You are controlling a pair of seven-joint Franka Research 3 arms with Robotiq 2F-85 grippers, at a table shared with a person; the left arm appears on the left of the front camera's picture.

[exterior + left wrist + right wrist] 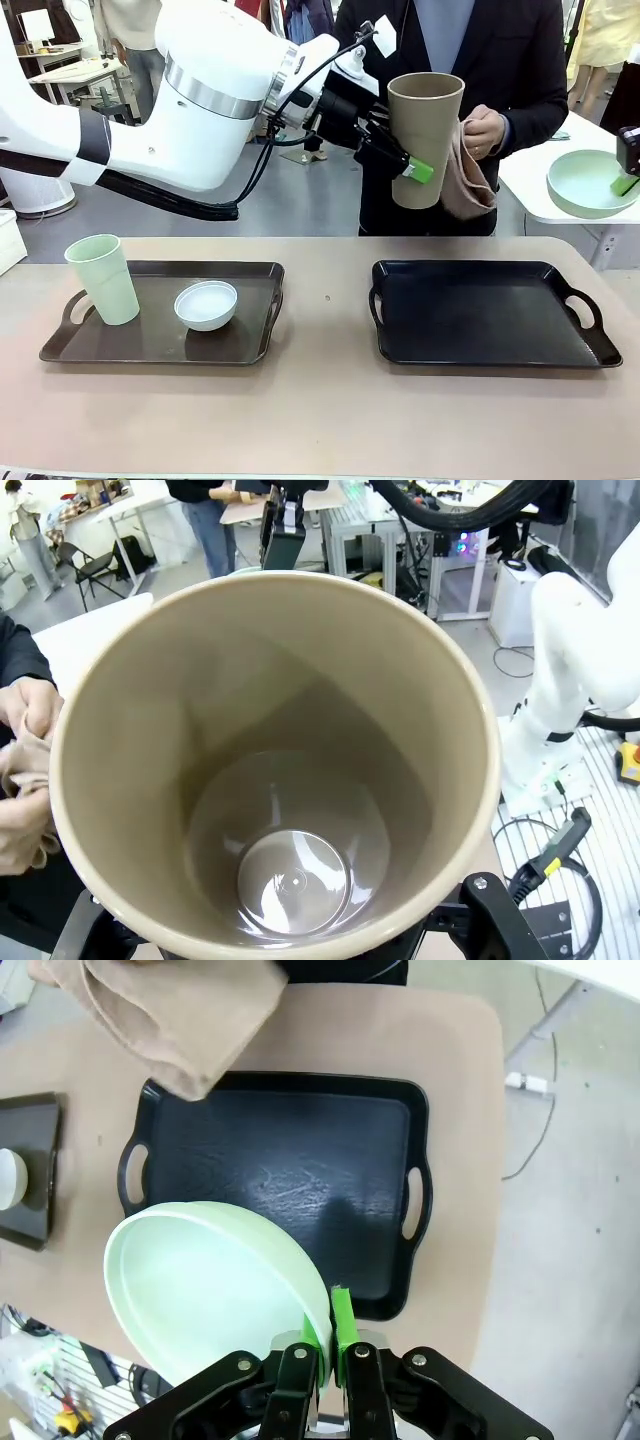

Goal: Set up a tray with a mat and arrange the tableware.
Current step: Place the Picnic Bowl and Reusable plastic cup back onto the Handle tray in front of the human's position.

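Two trays side by side on the worktop (320, 420). The left tray (150, 345) carries a cup (103, 278) at its left end, with a bowl (206, 305) just right of it. The right tray (480, 320) sits alongside. Up above the far edge hangs a second cup (425, 130), a cloth (465, 185) touching its right side, and a second bowl (590, 185) far right.

Left arm (200, 110): fat glossy white shell, silver ring at one joint, black band further back, black cables (300, 85) looping off the wrist. Left gripper (415, 168) black, green pads. Right gripper (328, 1335) black, green pads, small screws in linkage. Person (500, 60): dark jacket, blue-grey shirt, white tag on lapel
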